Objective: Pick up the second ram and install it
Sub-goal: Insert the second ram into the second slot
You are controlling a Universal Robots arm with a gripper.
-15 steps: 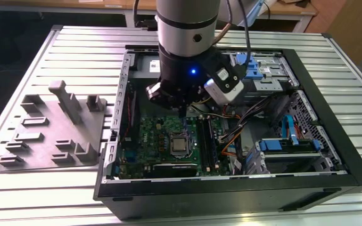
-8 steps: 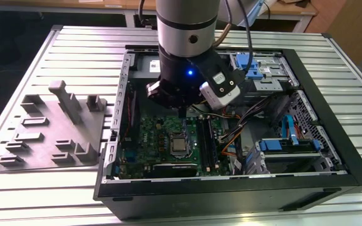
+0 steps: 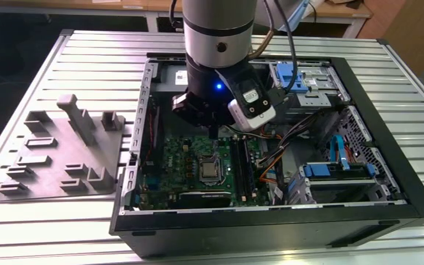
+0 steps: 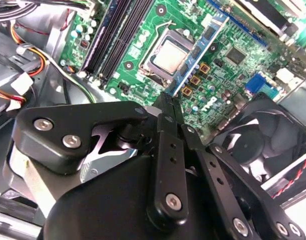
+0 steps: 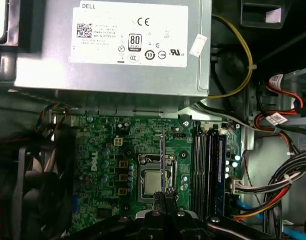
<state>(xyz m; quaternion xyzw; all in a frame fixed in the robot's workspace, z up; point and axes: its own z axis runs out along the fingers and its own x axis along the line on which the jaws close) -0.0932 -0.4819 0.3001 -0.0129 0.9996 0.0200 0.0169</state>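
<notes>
2nd ram [image 4: 199, 51]: light, stiff, fragile pcb; best pinched mid-length, contacts avoided.
Gripper [image 4: 165, 100]: clamped on 2nd ram, held over mobo [image 5: 107, 145].

The gripper [image 4: 166, 101] is pinching its black fingers together on the second ram [image 4: 200, 47], which is reaching out just beside the processor socket [image 4: 169, 55]. On the socket's opposite side, the long black memory slots [image 4: 123, 30] are running alongside it. A black fan [image 4: 253, 145] is sitting farther from the socket, beyond the ram.
</notes>
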